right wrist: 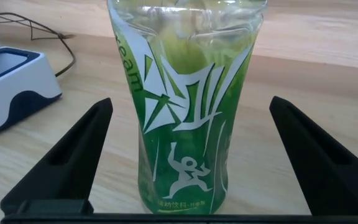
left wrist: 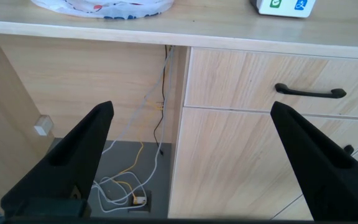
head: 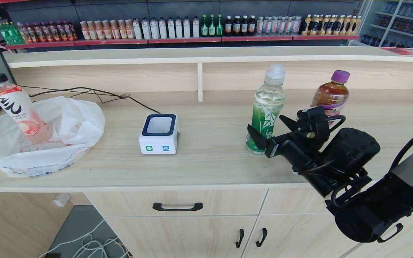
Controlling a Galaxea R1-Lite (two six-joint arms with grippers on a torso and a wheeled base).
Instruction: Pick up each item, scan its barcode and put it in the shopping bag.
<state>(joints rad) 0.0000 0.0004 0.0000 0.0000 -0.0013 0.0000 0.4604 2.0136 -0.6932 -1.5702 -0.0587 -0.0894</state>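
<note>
Green btl (head: 268, 107) upright; pink btl (head: 20, 111) tilted

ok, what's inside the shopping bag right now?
One pink drink bottle, leaning, black cap up, sits in the white shopping bag. The crumpled folds hide anything lying lower.

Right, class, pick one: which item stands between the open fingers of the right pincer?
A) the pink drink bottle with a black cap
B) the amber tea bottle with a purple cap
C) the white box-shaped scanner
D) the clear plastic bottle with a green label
D: the clear plastic bottle with a green label stands between the black fingers of the right pincer, a gap on each side.
</note>
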